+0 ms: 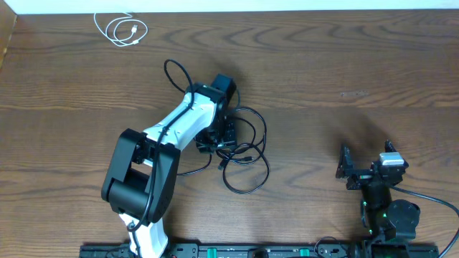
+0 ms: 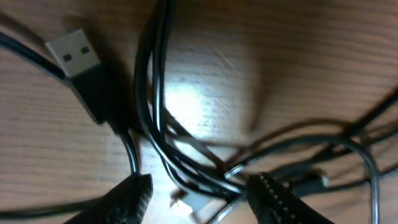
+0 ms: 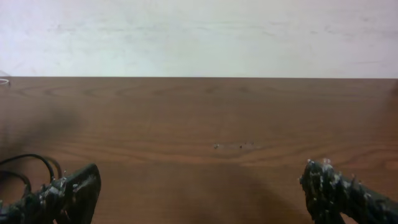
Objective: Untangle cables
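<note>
Two black cables (image 1: 244, 152) lie tangled in overlapping loops at the table's middle. My left gripper (image 1: 218, 140) is down on the tangle's left side. In the left wrist view its fingers (image 2: 138, 194) stand apart, straddling several black cable strands (image 2: 155, 112) and a small silver plug (image 2: 189, 203); the right finger touches the strands. A black USB plug (image 2: 74, 55) lies at upper left. The white cable (image 1: 133, 31) is coiled by itself at the far left corner. My right gripper (image 1: 367, 163) rests open at the front right, with nothing between its fingers (image 3: 74, 186).
The table's far edge meets a white wall (image 3: 199, 37). A loop of black cable (image 3: 25, 163) shows at the left edge of the right wrist view. The arm bases sit along a black rail (image 1: 251, 251) at the front edge.
</note>
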Robot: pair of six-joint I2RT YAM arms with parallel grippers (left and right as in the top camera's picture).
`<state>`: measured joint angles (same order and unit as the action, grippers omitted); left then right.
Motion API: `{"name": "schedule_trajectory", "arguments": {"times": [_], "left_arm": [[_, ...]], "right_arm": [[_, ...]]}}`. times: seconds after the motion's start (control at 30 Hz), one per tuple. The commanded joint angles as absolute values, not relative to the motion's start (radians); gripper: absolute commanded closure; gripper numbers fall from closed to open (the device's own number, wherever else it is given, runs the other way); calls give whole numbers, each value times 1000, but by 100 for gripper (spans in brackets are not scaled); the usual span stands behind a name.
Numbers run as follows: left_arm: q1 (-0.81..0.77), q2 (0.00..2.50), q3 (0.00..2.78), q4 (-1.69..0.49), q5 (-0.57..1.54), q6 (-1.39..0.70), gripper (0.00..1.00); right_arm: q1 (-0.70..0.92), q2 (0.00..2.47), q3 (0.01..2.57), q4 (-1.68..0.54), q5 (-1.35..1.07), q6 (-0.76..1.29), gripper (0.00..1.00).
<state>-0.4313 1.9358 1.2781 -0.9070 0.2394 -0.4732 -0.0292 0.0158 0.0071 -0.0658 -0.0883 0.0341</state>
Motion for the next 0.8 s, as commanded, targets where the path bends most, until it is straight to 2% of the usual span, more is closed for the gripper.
{"name": "schedule_trajectory", "arguments": {"times": [0.0,0.13,0.2,0.27,0.43,0.47,0.77], "left_arm": [[-432,1950,1232,-872,215,-536,47],[-432,1950,1210,-820,215,-537,49],[-432,1950,1208,-805,215,-537,59],[-432,1950,1208,-801,216,-537,75],[-430,1945,1227,-830,216,-537,81],[-430,1942,1240,-849,216,-537,91],[-434,1790,1429,-1028,269,-525,92]], "right_arm": [[-25,13,6,-70,-81,36,1],[-25,13,6,-70,-81,36,1],[-25,13,6,-70,-81,36,1],[-25,13,6,-70,-81,36,1],[-25,13,6,-70,-81,36,1],[-25,13,6,-70,-81,36,1],[-25,13,6,-70,-81,36,1]]}}
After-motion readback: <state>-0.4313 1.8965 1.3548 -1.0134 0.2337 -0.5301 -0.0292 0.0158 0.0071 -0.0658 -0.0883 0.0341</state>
